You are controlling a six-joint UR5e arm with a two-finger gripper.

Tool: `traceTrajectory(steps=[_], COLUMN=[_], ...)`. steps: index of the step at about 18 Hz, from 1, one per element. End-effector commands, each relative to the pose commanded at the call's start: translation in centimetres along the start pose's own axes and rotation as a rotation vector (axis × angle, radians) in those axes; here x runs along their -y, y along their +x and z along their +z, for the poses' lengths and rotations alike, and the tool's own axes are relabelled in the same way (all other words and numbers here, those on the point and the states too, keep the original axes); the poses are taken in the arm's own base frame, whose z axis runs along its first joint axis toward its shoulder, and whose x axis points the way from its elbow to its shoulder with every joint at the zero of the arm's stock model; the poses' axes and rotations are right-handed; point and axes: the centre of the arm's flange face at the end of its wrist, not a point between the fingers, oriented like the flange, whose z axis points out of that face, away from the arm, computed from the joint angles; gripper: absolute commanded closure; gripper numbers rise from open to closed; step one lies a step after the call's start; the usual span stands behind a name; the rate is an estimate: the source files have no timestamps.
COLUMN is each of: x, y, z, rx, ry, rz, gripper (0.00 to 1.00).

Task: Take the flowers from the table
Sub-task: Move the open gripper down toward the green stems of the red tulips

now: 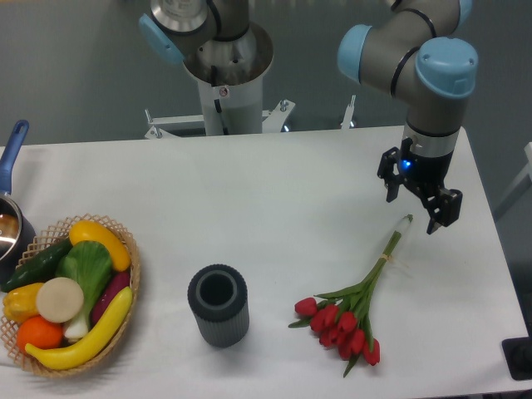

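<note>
The flowers [353, 312], a tied bunch of red tulips with long green stems, lie flat on the white table [274, 191] at the front right. The red heads point to the front and the stem ends [403, 226] point to the back right. My gripper [413, 208] hangs above the table just behind the stem ends, with its two dark fingers spread apart. It is open and holds nothing. It does not touch the flowers.
A dark grey ribbed cylinder vase [218, 304] stands upright left of the flowers. A wicker basket [130, 278] of fruit and vegetables sits at the front left. A pot with a blue handle [12, 150] is at the left edge. The arm's base [226, 75] stands behind the table.
</note>
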Motion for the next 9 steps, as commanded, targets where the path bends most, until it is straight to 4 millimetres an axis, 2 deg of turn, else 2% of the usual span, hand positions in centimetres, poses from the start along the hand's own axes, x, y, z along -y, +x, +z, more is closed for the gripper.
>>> traceTrajectory(steps=[5, 9], x=[0.29, 0.73], y=[0.22, 0.19], z=[0.49, 0.68], rx=[-0.006, -0.007], ry=[0.005, 0.024], rz=[-0.01, -0.107], gripper=[0.0, 0.0])
